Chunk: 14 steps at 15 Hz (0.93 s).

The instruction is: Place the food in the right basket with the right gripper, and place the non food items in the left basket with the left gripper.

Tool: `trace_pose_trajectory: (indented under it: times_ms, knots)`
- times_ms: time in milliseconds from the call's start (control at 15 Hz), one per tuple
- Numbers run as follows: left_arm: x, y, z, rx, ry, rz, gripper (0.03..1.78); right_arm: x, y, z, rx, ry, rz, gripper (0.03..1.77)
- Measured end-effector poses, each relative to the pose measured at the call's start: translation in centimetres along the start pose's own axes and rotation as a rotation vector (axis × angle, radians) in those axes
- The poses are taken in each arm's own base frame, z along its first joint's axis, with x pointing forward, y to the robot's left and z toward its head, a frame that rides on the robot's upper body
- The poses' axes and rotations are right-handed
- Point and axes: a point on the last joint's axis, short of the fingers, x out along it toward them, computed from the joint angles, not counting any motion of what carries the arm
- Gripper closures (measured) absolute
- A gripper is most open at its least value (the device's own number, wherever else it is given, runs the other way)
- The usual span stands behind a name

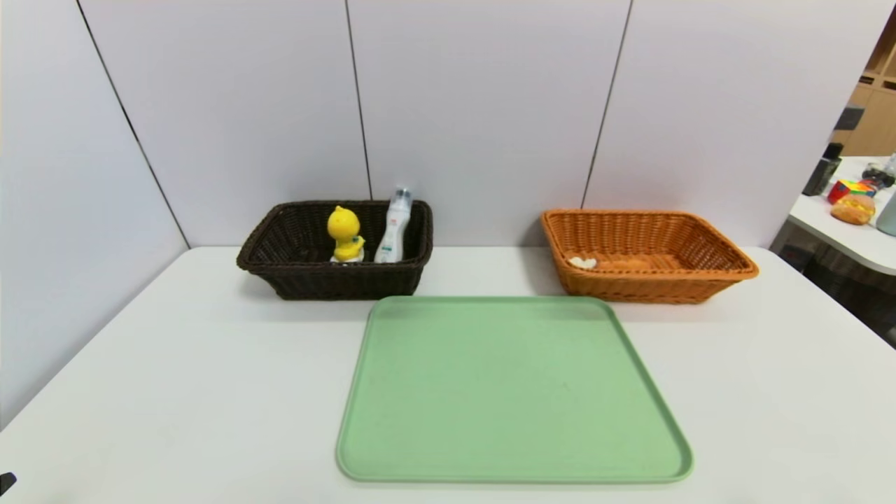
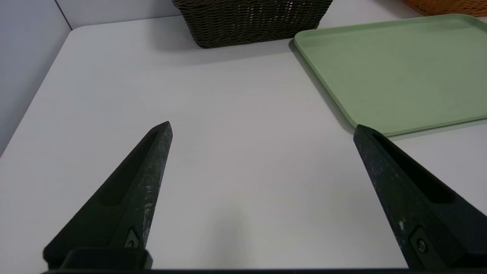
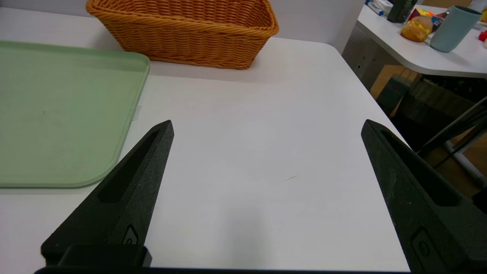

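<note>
Right tool (image 3: 266,127) wide apart over white table (image 3: 258,125), between green tray (image 3: 57,114) and table edge.

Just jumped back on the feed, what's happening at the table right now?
Nothing is being handled. The green tray is bare. The dark left basket holds a yellow duck toy and a white bottle; the orange right basket has something small and white. The left tool and right tool hang open and empty over the table, on either side of the tray.
</note>
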Motion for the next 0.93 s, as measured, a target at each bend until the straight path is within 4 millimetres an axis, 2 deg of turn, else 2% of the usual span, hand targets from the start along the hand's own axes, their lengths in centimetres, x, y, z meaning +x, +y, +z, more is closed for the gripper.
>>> trace_pose_trajectory:
  times_ms: [600,933]
  knots:
    - [-0.7,-0.3,-1.7,0.007,0.007,-0.082,0.12,-1.0,0.2,-2.1,0.009,-0.035,-0.033,0.10]
    - [-1.2,-0.4,-2.9,0.018,-0.006,-0.087,0.12,-1.7,0.5,-3.4,0.010,-0.056,0.045,0.10]
